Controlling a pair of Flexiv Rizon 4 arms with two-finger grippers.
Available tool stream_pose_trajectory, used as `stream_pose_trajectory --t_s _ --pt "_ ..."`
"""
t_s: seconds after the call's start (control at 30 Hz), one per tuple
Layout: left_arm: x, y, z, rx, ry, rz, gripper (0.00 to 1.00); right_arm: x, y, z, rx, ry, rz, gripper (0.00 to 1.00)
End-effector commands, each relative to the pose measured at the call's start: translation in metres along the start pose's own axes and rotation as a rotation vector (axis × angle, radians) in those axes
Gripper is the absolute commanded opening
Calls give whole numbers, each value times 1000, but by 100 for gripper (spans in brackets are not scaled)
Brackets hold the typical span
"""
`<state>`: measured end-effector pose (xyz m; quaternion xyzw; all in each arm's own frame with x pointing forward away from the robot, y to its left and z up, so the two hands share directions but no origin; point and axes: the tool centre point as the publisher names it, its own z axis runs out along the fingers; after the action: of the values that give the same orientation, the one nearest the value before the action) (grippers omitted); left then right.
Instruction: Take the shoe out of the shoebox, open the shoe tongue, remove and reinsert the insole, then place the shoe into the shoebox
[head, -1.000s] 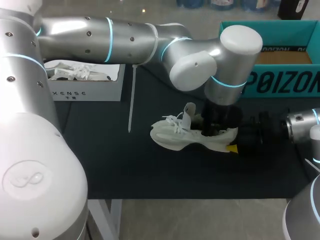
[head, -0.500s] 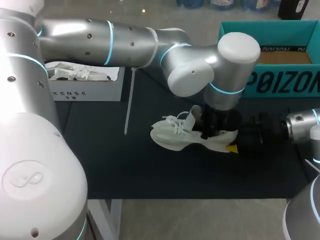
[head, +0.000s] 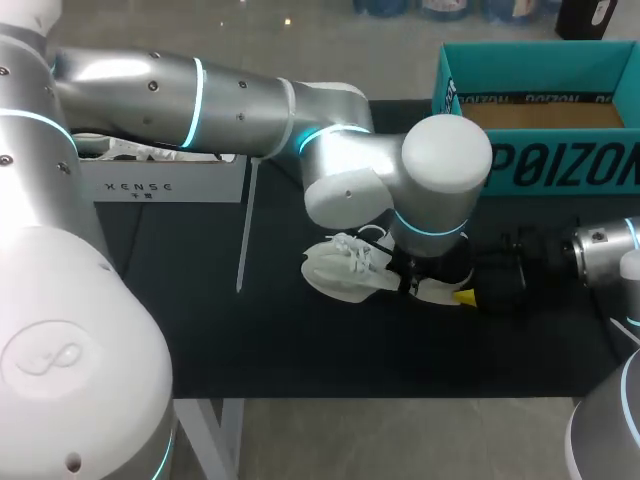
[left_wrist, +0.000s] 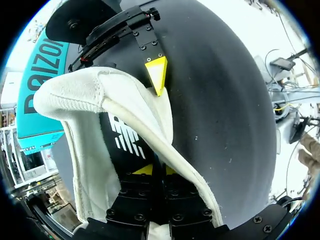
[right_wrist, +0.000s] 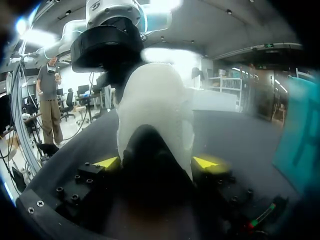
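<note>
Where the dark desk (head: 300, 340) has its middle, the white shoe (head: 345, 272) lies on its sole. Its toe points to my left and its heel to my right. It is outside the teal shoebox (head: 560, 165), which stands open at the far right corner, a little way behind the shoe. A white box (head: 165, 185) stands at the far left, well apart from the shoe.

Bare dark desk shows between the shoe and the near edge, and between the shoe and the white box. My left arm (head: 250, 100) stretches in from the left and hangs right over the shoe, so it hides the shoe's middle.

The left end effector (left_wrist: 157, 170) is down in the shoe's mouth, over the black insole (left_wrist: 127, 140). It is nearly closed, but I cannot tell if it has hold of anything. The right end effector (right_wrist: 156, 164) is spread wide and seems to squeeze the shoe's heel from both sides.

Big dark letters run along the shoebox's side. Small dark letters sit on the white box's front. The insole has a white mark.
</note>
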<state>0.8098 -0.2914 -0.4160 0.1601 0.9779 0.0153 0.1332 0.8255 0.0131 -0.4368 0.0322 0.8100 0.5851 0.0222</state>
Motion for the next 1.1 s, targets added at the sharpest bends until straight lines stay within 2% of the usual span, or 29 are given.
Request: stream_pose_trajectory --t_s 0.03,0.27,0.63,1.1 --pt "5 6 41 -8 -70 -18 0 -1 -4 3 2 1 3 0" --pt "-9 15 22 -23 -117 -34 0 -1 -4 3 2 1 3 0" --pt "-13 3 -7 -15 -168 -39 0 -1 -4 3 2 1 3 0" --pt "-20 9 -65 -20 -271 -122 0 -1 -4 3 2 1 3 0"
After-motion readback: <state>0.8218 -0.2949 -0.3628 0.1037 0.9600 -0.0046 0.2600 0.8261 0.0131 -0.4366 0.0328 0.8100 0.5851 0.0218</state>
